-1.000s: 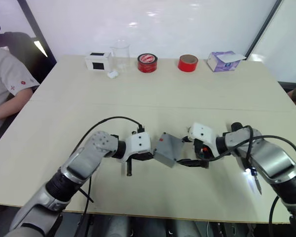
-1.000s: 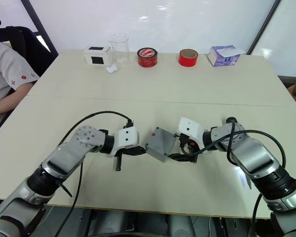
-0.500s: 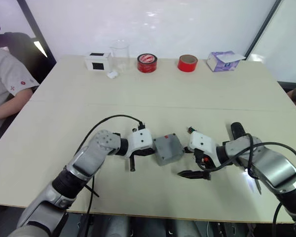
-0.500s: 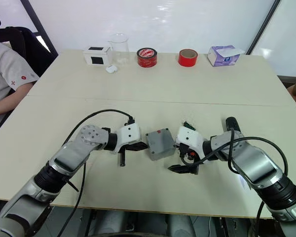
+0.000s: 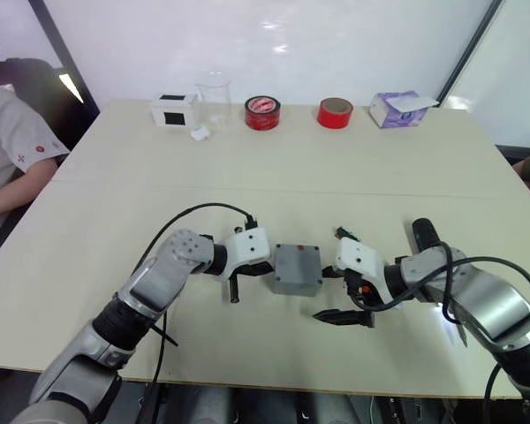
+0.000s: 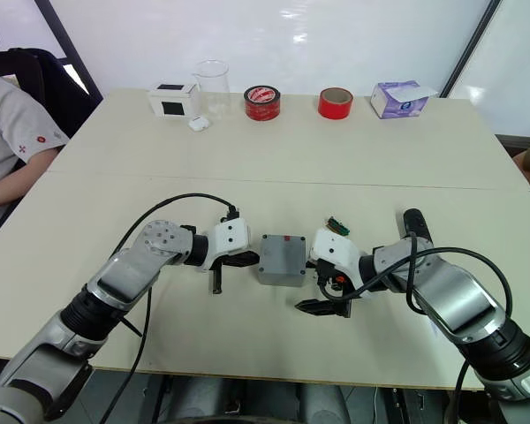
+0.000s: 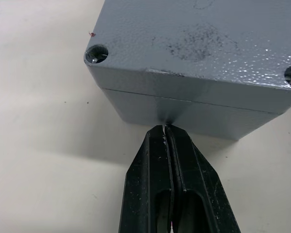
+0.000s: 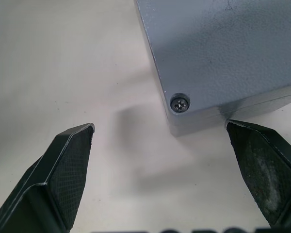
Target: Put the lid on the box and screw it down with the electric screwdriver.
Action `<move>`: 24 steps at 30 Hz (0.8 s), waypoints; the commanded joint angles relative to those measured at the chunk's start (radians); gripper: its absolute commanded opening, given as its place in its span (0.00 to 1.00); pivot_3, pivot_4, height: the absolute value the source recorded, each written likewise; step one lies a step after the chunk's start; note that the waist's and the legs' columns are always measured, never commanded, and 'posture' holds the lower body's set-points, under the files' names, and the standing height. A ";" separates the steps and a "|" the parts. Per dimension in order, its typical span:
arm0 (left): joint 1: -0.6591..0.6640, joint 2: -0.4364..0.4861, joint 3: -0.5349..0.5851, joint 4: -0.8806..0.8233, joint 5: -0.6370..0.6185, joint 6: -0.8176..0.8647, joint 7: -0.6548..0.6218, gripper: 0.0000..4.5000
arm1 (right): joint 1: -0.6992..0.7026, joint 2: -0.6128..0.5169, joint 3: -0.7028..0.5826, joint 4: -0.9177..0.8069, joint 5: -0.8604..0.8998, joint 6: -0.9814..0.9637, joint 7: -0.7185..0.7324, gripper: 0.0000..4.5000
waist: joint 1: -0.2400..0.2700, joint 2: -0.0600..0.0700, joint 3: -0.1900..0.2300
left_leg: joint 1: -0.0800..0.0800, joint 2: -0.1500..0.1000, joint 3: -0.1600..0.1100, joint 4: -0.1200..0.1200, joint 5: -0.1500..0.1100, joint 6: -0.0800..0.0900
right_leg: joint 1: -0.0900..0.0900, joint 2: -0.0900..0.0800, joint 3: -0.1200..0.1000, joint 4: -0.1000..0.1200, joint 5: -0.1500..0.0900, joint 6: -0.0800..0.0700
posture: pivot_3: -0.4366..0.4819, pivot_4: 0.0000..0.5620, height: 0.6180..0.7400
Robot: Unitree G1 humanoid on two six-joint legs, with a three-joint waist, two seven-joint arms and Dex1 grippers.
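The grey lid [image 7: 199, 43] sits closed on the grey box [image 7: 194, 116], with a seam between them, flat on the table [image 5: 298, 268]. A screw [image 8: 179, 103] shows in one corner hole. My left gripper [image 7: 165, 128] is shut, its tips touching the box's side at the seam [image 5: 267, 268]. On the box's other side my right gripper [image 8: 162, 145] stands wide open, just off a box corner [image 5: 333, 294], holding nothing. The electric screwdriver [image 5: 421, 232] lies behind my right forearm, mostly hidden, with its light glowing at the tip [image 5: 445, 309].
A small green strip [image 5: 345, 234] lies just beyond the right gripper. Along the far edge stand a white box with a black square [image 5: 175, 109], a clear beaker [image 5: 214, 95], two red tape rolls [image 5: 263, 112] [image 5: 336, 112] and a purple tissue box [image 5: 397, 108]. A person [image 5: 9, 150] sits at the left.
The closed box, lying askew between both grippers a second ago, now lies flat and square on the table. The right gripper has moved toward the table's near edge, fingers open.
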State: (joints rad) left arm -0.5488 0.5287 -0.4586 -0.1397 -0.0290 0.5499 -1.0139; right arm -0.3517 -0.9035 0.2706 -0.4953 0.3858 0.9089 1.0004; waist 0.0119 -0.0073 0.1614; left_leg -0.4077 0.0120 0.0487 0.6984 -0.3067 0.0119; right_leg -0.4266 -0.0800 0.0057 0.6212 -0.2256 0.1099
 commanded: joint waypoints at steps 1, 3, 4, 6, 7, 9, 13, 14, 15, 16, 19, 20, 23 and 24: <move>-0.014 0.005 0.024 -0.036 -0.008 -0.020 -0.003 0.00 | -0.001 -0.010 -0.042 -0.010 0.016 -0.010 0.001 0.99 | 0.000 0.000 0.000 | 0.000 0.000 0.000 0.000 0.000 0.000 | 0.000 0.000 0.000 0.000 0.000 0.000 | 0.48 0.27 1.00; -0.017 0.014 0.044 -0.038 -0.018 -0.009 -0.004 0.00 | 0.014 -0.014 -0.099 -0.005 0.050 0.015 0.000 0.99 | 0.001 0.000 0.000 | 0.000 0.000 0.000 0.000 0.000 0.000 | 0.000 0.000 0.000 0.000 0.000 0.000 | 0.48 0.27 1.00; -0.019 0.021 0.055 -0.042 -0.027 0.003 -0.009 0.00 | 0.021 -0.015 -0.137 -0.006 0.080 0.036 0.004 0.99 | 0.001 0.000 0.000 | 0.000 0.000 0.000 0.000 0.000 0.000 | 0.000 0.000 0.000 0.000 0.000 0.000 | 0.48 0.27 1.00; -0.020 0.038 0.082 -0.055 -0.052 0.028 -0.023 0.00 | 0.030 -0.008 -0.229 -0.010 0.163 0.091 0.014 0.99 | 0.001 0.000 0.000 | 0.000 0.000 0.000 0.000 0.000 0.000 | 0.000 0.000 0.000 0.000 0.000 0.000 | 0.48 0.27 1.00; -0.021 0.046 0.098 -0.061 -0.068 0.041 -0.030 0.00 | 0.027 0.001 -0.282 -0.011 0.221 0.133 0.019 0.99 | 0.001 0.000 0.000 | 0.000 0.000 0.000 0.000 0.000 0.000 | 0.000 0.000 0.000 0.000 0.000 0.000 | 0.48 0.27 1.00; -0.028 0.052 0.148 -0.072 -0.118 0.070 -0.040 0.00 | 0.013 0.002 -0.371 0.001 0.301 0.189 0.021 0.99 | 0.001 0.000 0.000 | 0.000 0.001 0.000 0.000 0.000 0.000 | 0.000 0.000 0.000 0.000 0.000 0.000 | 0.48 0.27 1.00; -0.062 0.024 0.246 -0.085 -0.221 0.129 -0.027 0.00 | -0.018 0.012 -0.412 0.112 0.235 0.116 -0.057 0.99 | 0.001 0.000 0.000 | 0.000 0.001 0.000 0.000 0.000 0.000 | 0.000 0.000 0.000 0.000 0.000 0.000 | 0.48 0.27 1.00; -0.068 0.018 0.257 -0.087 -0.243 0.143 -0.028 0.00 | -0.033 0.032 -0.403 0.162 0.193 0.066 -0.093 0.99 | 0.001 0.000 0.000 | 0.000 0.001 0.000 0.000 0.000 0.000 | 0.000 0.000 0.000 0.000 0.000 0.000 | 0.48 0.27 1.00; -0.071 0.016 0.261 -0.090 -0.258 0.152 -0.030 0.00 | -0.042 0.049 -0.389 0.203 0.157 0.015 -0.117 0.99 | 0.000 -0.001 0.000 | 0.000 0.000 0.000 0.000 0.000 0.000 | 0.000 0.000 0.000 0.000 0.000 0.000 | 0.48 0.27 1.00; -0.069 0.014 0.258 -0.095 -0.265 0.155 -0.031 0.00 | -0.047 0.062 -0.372 0.240 0.126 -0.022 -0.135 0.99 | 0.000 -0.001 0.000 | 0.000 0.000 0.000 0.000 0.000 0.000 | 0.000 0.000 0.000 0.000 0.000 0.000 | 0.48 0.27 1.00; -0.059 0.004 0.254 -0.114 -0.287 0.168 -0.019 0.00 | -0.040 0.084 -0.316 0.326 0.042 -0.130 -0.156 0.99 | -0.002 0.000 0.000 | 0.000 0.000 0.001 0.000 0.000 0.000 | 0.000 0.000 0.000 0.000 0.000 0.000 | 0.48 0.27 1.00; -0.056 0.000 0.256 -0.124 -0.296 0.175 -0.013 0.00 | -0.040 0.095 -0.304 0.357 0.019 -0.164 -0.165 0.95 | -0.002 0.000 0.000 | 0.000 0.000 0.001 0.000 0.000 0.000 | 0.000 0.000 0.000 0.000 0.000 0.000 | 0.48 0.27 1.00; -0.051 -0.005 0.258 -0.141 -0.309 0.187 0.004 0.00 | -0.043 0.118 -0.282 0.424 -0.022 -0.235 -0.169 0.77 | -0.002 0.000 0.000 | 0.000 0.000 0.001 0.000 0.000 0.000 | 0.000 0.000 0.000 0.001 0.000 0.000 | 0.48 0.27 1.00; -0.050 -0.004 0.257 -0.144 -0.311 0.189 0.008 0.00 | -0.044 0.122 -0.277 0.437 -0.030 -0.250 -0.167 0.73 | -0.002 0.000 0.000 | 0.000 0.000 0.001 0.000 0.000 0.000 | 0.000 0.000 0.000 0.001 0.000 0.000 | 0.48 0.27 1.00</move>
State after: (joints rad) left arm -0.5941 0.5215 -0.2159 -0.2473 -0.3198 0.7367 -1.0179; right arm -0.3866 -0.7844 -0.0001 -0.0686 0.3760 0.7114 0.8315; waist 0.0104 -0.0076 0.1612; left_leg -0.4074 0.0118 0.0493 0.6982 -0.3066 0.0117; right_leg -0.4266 -0.0800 0.0060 0.6220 -0.2254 0.1103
